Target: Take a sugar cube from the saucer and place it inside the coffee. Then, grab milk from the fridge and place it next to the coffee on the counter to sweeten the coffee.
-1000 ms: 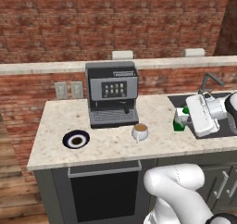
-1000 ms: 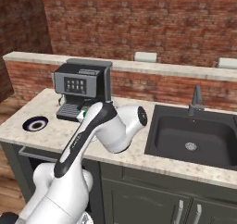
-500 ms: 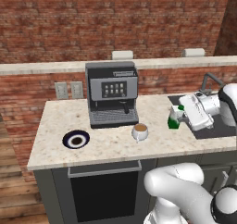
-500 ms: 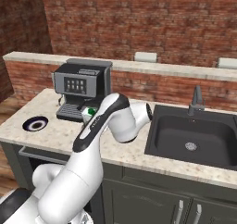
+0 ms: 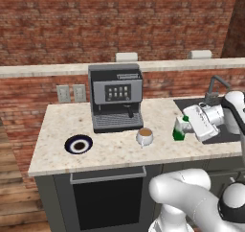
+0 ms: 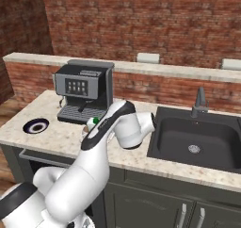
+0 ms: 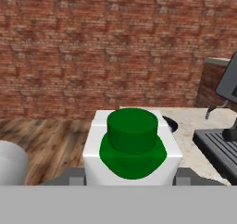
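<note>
Centre frame in the left base view sits the black-and-grey espresso machine (image 5: 116, 97), screen facing forward, drip tray at its foot. Just left of it on the brick wall (image 5: 119, 20), two pale outlet plates (image 5: 72, 93). Over on the right of the right base view, a dark sink (image 6: 197, 140) with its grey faucet (image 6: 199, 101) behind. Lower left, wooden floor (image 5: 12, 197).

A red brick wall (image 5: 119, 20) backed the room, topped by a pale stone ledge (image 5: 57, 69). A black espresso machine (image 5: 116, 96) stood beside a dark sink (image 6: 197, 137) with faucet (image 6: 199, 100). Wooden floorboards (image 5: 14, 197) lay at left.
</note>
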Robot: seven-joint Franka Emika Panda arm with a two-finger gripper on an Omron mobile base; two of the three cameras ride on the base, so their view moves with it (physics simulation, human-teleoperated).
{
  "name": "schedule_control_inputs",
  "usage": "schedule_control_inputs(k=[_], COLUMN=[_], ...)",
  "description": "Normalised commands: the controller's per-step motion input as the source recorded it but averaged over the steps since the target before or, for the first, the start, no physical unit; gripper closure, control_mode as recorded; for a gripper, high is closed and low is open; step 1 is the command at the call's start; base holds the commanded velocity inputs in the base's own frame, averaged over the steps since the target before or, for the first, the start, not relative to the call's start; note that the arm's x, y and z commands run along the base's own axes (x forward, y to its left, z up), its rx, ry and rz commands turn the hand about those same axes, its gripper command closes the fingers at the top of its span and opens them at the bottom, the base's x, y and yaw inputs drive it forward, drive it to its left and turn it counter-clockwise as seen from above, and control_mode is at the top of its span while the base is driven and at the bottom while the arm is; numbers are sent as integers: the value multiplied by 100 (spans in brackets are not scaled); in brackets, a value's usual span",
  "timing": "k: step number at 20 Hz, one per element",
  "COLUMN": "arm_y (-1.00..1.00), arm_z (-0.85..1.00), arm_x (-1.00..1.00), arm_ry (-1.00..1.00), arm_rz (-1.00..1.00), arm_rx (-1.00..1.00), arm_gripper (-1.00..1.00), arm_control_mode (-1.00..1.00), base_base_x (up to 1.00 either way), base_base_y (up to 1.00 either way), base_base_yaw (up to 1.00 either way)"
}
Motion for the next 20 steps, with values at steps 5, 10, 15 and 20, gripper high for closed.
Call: schedule_control_inputs(k=[5, 10, 15, 20], arm_y=[0, 0, 0, 0], arm_z=[-13, -10, -12, -22], arm_x=[18, 20, 26, 27], arm_ry=[3, 3, 4, 6], arm_rz=[0, 0, 0, 0], arm_rx=[0, 0, 0, 0], arm_gripper=[100, 100, 100, 100], arm_control_mode=[-100, -100, -100, -100], base_base_x=[0, 0, 0, 0], base_base_y=[0, 0, 0, 0], base_base_yaw=[0, 0, 0, 0])
